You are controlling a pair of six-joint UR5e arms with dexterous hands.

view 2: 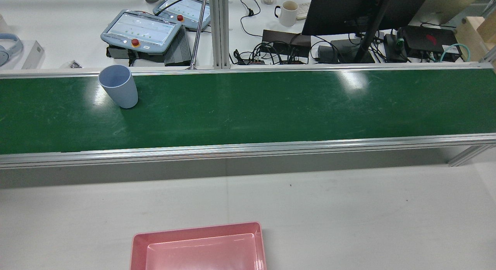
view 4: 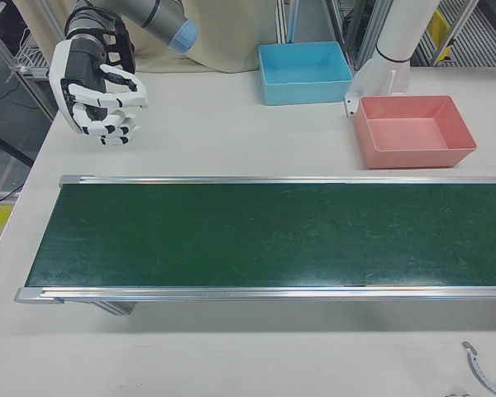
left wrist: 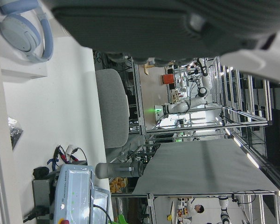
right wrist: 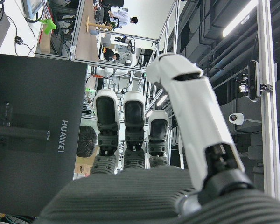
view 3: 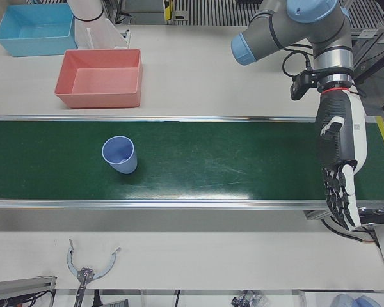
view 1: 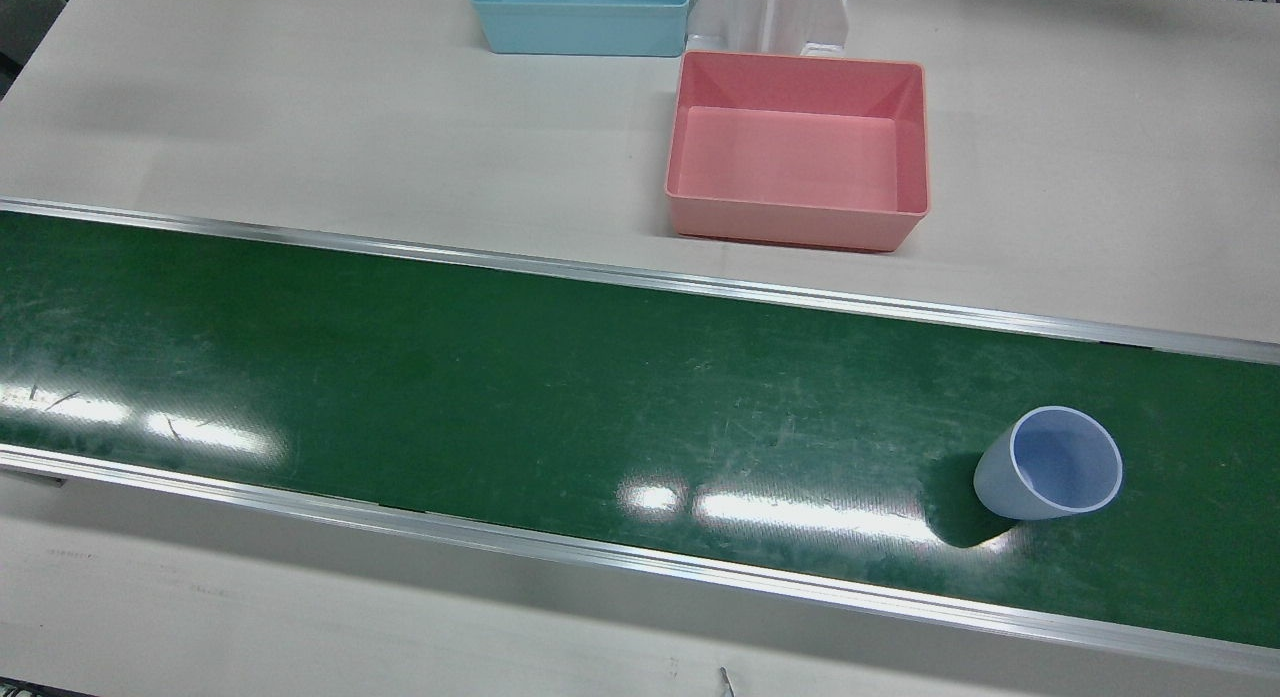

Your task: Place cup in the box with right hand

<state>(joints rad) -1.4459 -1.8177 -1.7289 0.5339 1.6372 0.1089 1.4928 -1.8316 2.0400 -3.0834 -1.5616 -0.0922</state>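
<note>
Closest to my own camera is my right hand (right wrist: 144, 154), fingers loosely curled with gaps between them and holding nothing; in the right-front view it hangs over the bare table (view 4: 231, 141), just off the far end of the green belt (view 4: 264, 236) on the robot's side. From there the cup (view 1: 1050, 464) is a long way off, at the opposite stretch of the belt, near the pink box, standing upright with its mouth up and nothing visible inside. I judge it to be a thin-walled plastic tumbler, pale blue-grey: light, stiff enough to keep its shape under a moderate squeeze, smooth and so probably a bit slippery, and easy to tip because it narrows toward its base. I would take it around the side wall, somewhat above the middle, with fingers on one side and the thumb opposite, and close gently so it neither pops out nor topples. My left hand (view 3: 338, 169) hangs at the other end of the belt, fingers straight, spread and pointing down, empty. The pink box (view 1: 798, 149) sits on the table beyond the belt, between my right hand and the cup, and it holds nothing. A blue box (view 1: 582, 15) stands farther back, nearer my right hand, and what shows of it looks empty too.
</note>
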